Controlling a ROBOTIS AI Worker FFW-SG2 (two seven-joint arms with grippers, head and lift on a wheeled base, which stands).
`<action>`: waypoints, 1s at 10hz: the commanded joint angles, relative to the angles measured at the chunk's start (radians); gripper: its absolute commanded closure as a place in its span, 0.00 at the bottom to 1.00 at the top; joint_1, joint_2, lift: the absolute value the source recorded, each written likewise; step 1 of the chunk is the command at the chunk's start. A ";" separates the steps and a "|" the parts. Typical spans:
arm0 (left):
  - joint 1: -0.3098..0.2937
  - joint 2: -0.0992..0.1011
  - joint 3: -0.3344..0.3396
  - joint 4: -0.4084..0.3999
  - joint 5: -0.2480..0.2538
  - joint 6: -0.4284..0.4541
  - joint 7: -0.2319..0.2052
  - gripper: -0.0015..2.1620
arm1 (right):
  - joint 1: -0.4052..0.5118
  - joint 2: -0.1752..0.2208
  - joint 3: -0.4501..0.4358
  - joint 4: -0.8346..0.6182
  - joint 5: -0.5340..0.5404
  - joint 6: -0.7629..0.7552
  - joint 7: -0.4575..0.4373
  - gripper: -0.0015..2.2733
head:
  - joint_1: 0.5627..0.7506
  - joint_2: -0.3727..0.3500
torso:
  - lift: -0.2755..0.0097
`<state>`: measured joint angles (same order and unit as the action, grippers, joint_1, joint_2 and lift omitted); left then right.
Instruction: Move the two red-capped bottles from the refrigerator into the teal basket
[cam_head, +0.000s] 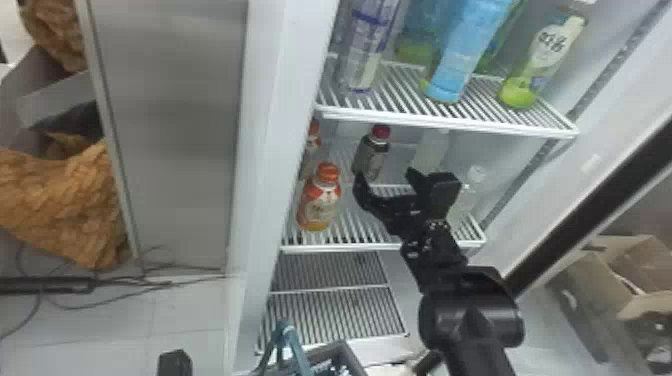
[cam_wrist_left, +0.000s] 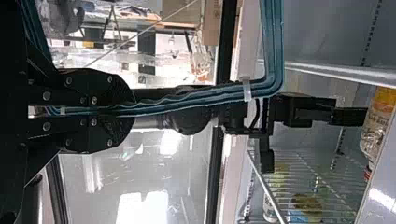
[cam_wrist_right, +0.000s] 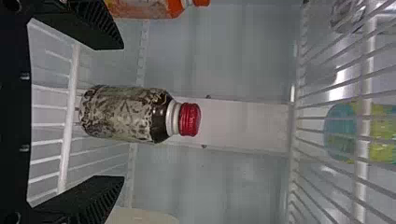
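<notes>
Your right gripper (cam_head: 384, 174) was spread wide, its fingers either side of the dark red-capped bottle (cam_wrist_right: 119, 113), upright just beyond. An orange-capped bottle (cam_head: 320, 202) stood to its left; the basket's teal handle (cam_head: 296, 350) rose below, well apart.

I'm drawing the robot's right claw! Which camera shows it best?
The right wrist view: it shows the claw close up, with both fingers wide apart and even the ridges. The head view shows it smaller, with its arm behind. The left wrist view shows it farther off, fingers hard to tell apart.
</notes>
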<state>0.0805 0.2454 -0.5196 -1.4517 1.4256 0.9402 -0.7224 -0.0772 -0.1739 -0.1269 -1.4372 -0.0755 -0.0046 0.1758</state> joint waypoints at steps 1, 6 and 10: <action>-0.002 0.000 -0.005 0.000 0.000 -0.003 0.000 0.50 | -0.033 -0.001 0.015 0.037 -0.014 0.002 -0.007 0.00 | 0.70 0.03 | 0.17; -0.005 -0.002 -0.011 0.000 0.004 -0.003 0.000 0.50 | -0.119 -0.007 0.035 0.130 -0.024 0.000 -0.050 0.00 | 0.70 0.03 | 0.17; -0.017 0.000 -0.029 0.000 0.012 -0.003 0.006 0.50 | -0.198 -0.019 0.079 0.236 -0.080 0.000 -0.050 0.00 | 0.70 0.03 | 0.17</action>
<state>0.0655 0.2440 -0.5458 -1.4517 1.4347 0.9375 -0.7172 -0.2628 -0.1909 -0.0586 -1.2171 -0.1435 -0.0050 0.1259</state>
